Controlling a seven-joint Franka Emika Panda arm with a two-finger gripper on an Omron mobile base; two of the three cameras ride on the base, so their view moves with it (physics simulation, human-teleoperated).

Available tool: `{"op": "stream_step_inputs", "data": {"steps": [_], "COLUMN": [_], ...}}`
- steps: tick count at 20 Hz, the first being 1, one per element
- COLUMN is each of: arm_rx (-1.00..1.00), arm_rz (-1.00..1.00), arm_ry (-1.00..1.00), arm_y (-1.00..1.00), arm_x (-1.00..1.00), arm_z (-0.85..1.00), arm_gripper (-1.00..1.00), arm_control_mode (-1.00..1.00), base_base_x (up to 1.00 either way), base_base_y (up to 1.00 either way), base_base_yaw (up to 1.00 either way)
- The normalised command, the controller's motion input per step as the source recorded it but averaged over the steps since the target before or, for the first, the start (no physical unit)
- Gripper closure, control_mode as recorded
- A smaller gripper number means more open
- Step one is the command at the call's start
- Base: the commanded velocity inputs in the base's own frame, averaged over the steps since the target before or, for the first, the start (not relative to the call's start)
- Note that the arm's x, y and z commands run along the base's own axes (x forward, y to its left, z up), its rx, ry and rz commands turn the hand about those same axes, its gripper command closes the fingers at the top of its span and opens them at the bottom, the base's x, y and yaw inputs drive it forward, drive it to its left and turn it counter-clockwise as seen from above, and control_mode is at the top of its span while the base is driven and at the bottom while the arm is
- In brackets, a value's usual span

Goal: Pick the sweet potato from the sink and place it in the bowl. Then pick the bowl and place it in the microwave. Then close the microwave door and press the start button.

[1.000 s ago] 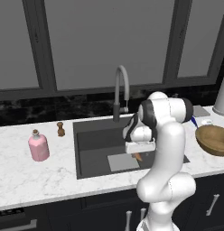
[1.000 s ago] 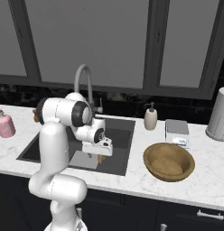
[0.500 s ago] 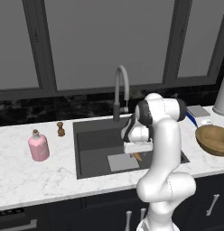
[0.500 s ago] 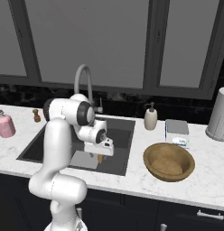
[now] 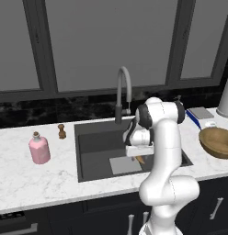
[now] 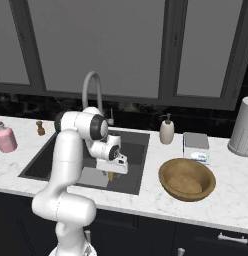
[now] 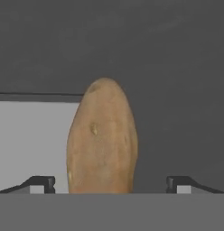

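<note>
Gripper (image 7: 111, 186) lowered into the sink (image 5: 95, 139), jaws spread wide around the sweet potato (image 7: 102, 140), nothing gripped.
Sweet potato is seen lying on the dark sink floor, partly over the edge of the lighter grey plate (image 7: 32, 135), between the two fingertips (image 7: 41, 182) with clear gaps on both sides. Wooden bowl (image 6: 187, 179) is seen on the marble counter (image 6: 231, 200) right of the sink, well apart from the gripper. Gooseneck faucet (image 5: 123, 92) stands behind the basin.
</note>
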Motion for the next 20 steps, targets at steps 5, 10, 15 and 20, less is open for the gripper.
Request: {"op": "stream_step_inputs", "data": {"steps": [5, 10, 15, 20], "arm_rx": [0.0, 0.0, 0.1, 0.05], "arm_rz": [0.0, 0.0, -0.03, -0.02], "arm_ry": [0.0, -0.01, -0.03, -0.08], "arm_y": [-0.03, -0.04, -0.33, -0.66], "arm_x": [0.07, -0.15, -0.21, -0.44], "arm_z": [-0.19, -0.02, 0.55, 1.0], "arm_gripper": [1.0, 1.0, 1.0, 1.0], "arm_control_mode": [-1.0, -1.0, -1.0, -1.0], "base_base_x": [0.0, 0.0, 0.0, 0.0], "base_base_y": [0.0, 0.0, 0.0, 0.0], "base_base_yaw": [0.0, 0.0, 0.0, 0.0]}}
